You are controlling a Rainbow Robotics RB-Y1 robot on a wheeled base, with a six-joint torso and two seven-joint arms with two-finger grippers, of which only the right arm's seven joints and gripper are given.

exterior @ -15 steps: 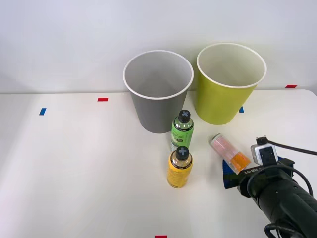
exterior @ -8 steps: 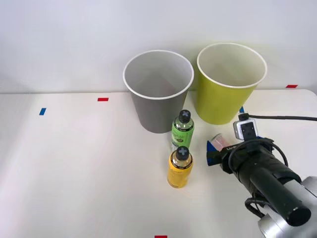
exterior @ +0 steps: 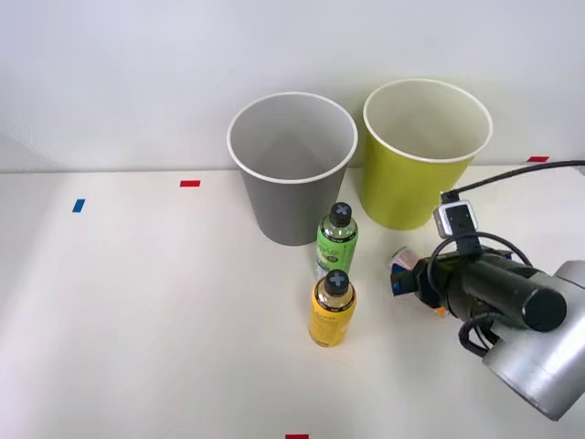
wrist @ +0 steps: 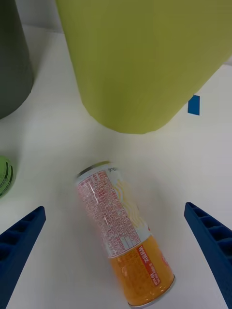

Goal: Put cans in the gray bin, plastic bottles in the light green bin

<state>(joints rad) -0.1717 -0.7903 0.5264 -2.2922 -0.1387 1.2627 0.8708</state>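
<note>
The can [wrist: 123, 227], pale pink with an orange band, lies on its side on the white table [exterior: 137, 302] in front of the light green bin [exterior: 425, 151]. My right gripper [wrist: 115, 207] is open above it, one blue finger [wrist: 21, 246] on each side, not touching it. In the front view the gripper [exterior: 402, 276] covers most of the can [exterior: 401, 259]. The gray bin [exterior: 292, 165] stands left of the green one. The two plastic bottles stand upright in front of the gray bin, the green-labelled one [exterior: 336, 240] behind the yellow-orange one [exterior: 333, 309].
Small red [exterior: 189, 183] and blue [exterior: 79, 205] tape marks dot the table. A blue mark [wrist: 193, 104] lies beside the green bin's base. The green bin's wall [wrist: 12, 58] and the green bottle's edge [wrist: 5, 176] sit close to the can. My arm's cable [exterior: 512, 174] loops at the right.
My right arm has swung left and forward from the table's near right corner and now hangs over the can, hiding most of it in the front view. The can, bottles and bins have not moved.
</note>
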